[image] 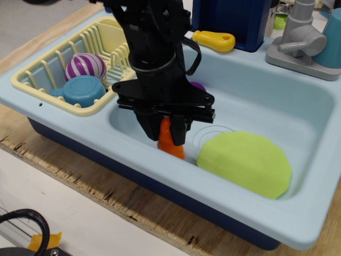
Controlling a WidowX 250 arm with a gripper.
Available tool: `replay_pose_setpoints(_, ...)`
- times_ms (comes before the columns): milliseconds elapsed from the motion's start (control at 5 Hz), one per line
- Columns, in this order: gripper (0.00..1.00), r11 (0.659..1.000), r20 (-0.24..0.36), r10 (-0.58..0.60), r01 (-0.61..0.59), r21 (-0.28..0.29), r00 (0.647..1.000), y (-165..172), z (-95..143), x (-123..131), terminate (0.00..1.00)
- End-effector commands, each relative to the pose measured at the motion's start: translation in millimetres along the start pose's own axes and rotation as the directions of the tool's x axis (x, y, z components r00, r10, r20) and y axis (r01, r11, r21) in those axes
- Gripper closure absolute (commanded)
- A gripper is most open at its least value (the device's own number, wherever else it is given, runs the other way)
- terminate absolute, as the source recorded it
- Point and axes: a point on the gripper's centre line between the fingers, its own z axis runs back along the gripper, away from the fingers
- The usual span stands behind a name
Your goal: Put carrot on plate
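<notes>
The orange carrot (170, 143) lies in the light-blue sink, near its front wall, left of the plate. Its green top is hidden behind the gripper. My black gripper (164, 133) is down over the carrot with its two fingers pressed against the carrot's upper part, one on each side. The lime-green plate (245, 162) lies flat in the sink bottom at the right, apart from the carrot and the gripper.
A purple eggplant (198, 86) peeks out behind the gripper. A yellow dish rack (50, 96) at left holds a blue bowl (82, 90) and a striped purple ball (85, 66). A yellow-handled tool (216, 40) and a grey faucet (301, 37) stand at the back.
</notes>
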Motion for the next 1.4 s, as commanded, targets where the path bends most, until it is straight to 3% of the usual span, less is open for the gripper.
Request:
replay_pose_setpoints(0,1.00,0.998,0.123,-0.059,0.059,0.001,0.991,-24,38,23,0.00)
replay_pose_setpoints(200,1.00,0.995,0.146,-0.074,0.084,-0.060,0.987,-39,33,28,0.00)
replay_pose_setpoints(400,1.00,0.989,0.109,-0.093,0.104,-0.102,0.990,-60,16,25,0.00)
replay_pose_setpoints(600,1.00,0.986,0.112,-0.091,0.105,-0.129,0.989,-68,9,24,0.00)
replay_pose_setpoints(800,0.00,0.980,0.088,-0.106,0.119,-0.158,0.990,-72,11,24,0.00)
replay_pose_setpoints(1000,0.00,0.980,0.088,-0.106,0.119,-0.158,0.990,-72,11,24,0.00)
replay_pose_setpoints(1200,0.00,0.980,0.088,-0.106,0.119,-0.158,0.990,-72,11,24,1.00)
